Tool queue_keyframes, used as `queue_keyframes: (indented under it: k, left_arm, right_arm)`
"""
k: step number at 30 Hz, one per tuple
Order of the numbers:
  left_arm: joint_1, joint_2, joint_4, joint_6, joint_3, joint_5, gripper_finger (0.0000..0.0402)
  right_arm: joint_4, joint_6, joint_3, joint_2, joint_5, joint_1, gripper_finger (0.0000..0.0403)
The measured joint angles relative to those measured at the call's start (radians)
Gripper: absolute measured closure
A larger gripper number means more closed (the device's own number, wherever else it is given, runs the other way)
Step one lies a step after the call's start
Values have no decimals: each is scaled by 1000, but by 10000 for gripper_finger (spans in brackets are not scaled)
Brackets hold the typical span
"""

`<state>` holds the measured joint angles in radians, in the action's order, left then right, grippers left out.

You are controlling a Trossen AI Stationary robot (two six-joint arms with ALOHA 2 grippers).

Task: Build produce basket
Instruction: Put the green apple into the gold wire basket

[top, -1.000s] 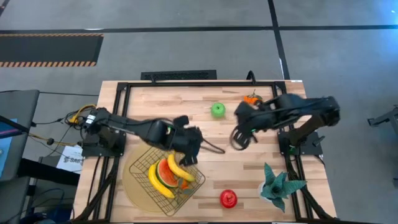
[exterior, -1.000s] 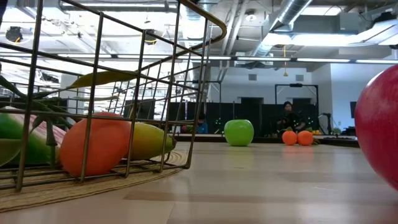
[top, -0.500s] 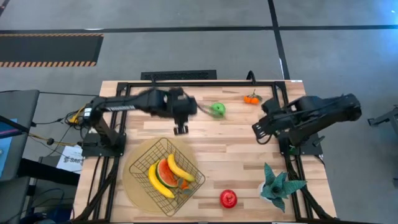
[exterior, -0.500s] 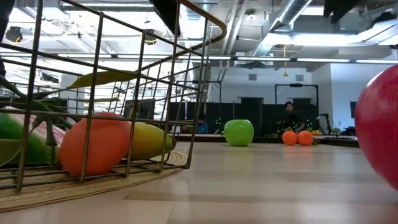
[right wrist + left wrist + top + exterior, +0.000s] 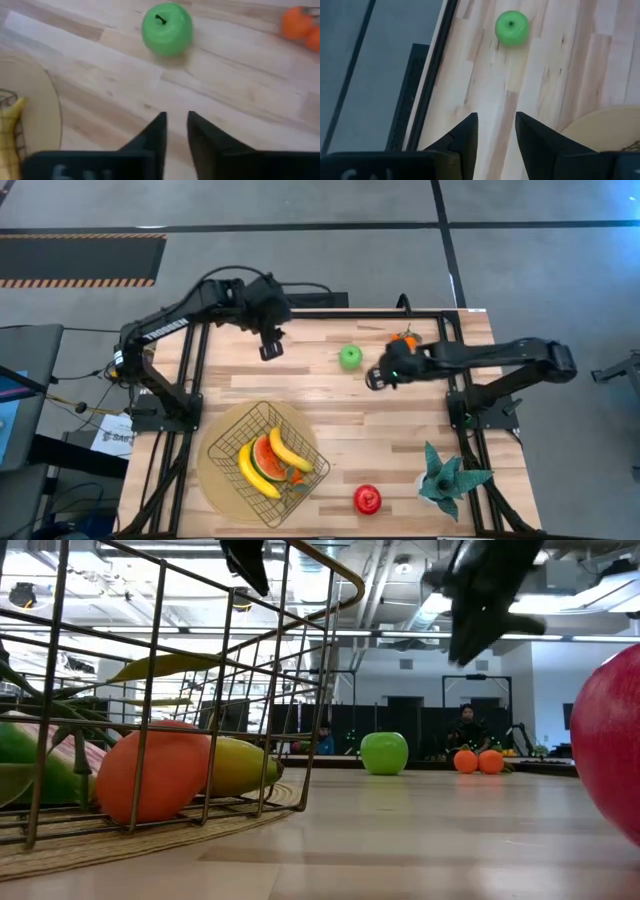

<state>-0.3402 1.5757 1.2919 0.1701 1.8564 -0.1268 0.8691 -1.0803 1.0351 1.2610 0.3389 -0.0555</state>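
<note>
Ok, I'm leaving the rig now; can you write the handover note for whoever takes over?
Left pincer: empty, narrow gap, raised over the table's far-left edge.
Right pincer: empty, narrow gap, hovering beside the green apple.
Done: two bananas and wedge slice sit in the basket.
Left: green apple, leafy oranges, red fruit on the table.

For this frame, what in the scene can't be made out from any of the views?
- Low view: red fruit is cut off by the picture's right edge; full shape unseen there.
- Low view: fruits in the basket are partly hidden behind its wires.
- High view: small oranges are partly covered by the right arm, so their count is unclear there.
- Right wrist view: the oranges are cut off at the edge.
- Right wrist view: right gripper shows a narrow gap, holding nothing.
</note>
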Motion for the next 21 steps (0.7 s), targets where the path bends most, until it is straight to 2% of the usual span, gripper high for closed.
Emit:
queue_keyframes:
  k: [3,4,8,12,17,21]
  left_arm:
    - [-33,-1,-13,24,0,15,283]
    - [-45,0,-21,28,-1,15,283]
    - [-91,8,-86,0,-1,45,283]
    - [-120,22,-131,-61,-2,97,283]
    - [-133,31,-170,-114,-2,88,283]
    - [-134,46,-246,-113,-2,109,283]
  right_arm:
    - [-139,141,-60,42,-100,-135,383]
    - [-194,193,-71,61,-136,-183,391]
    - [-362,387,-87,151,-310,-364,393]
    - [-441,537,-89,239,-480,-512,398]
    - [-402,652,-89,313,-532,-621,400]
    - [-403,686,-89,342,-562,-641,401]
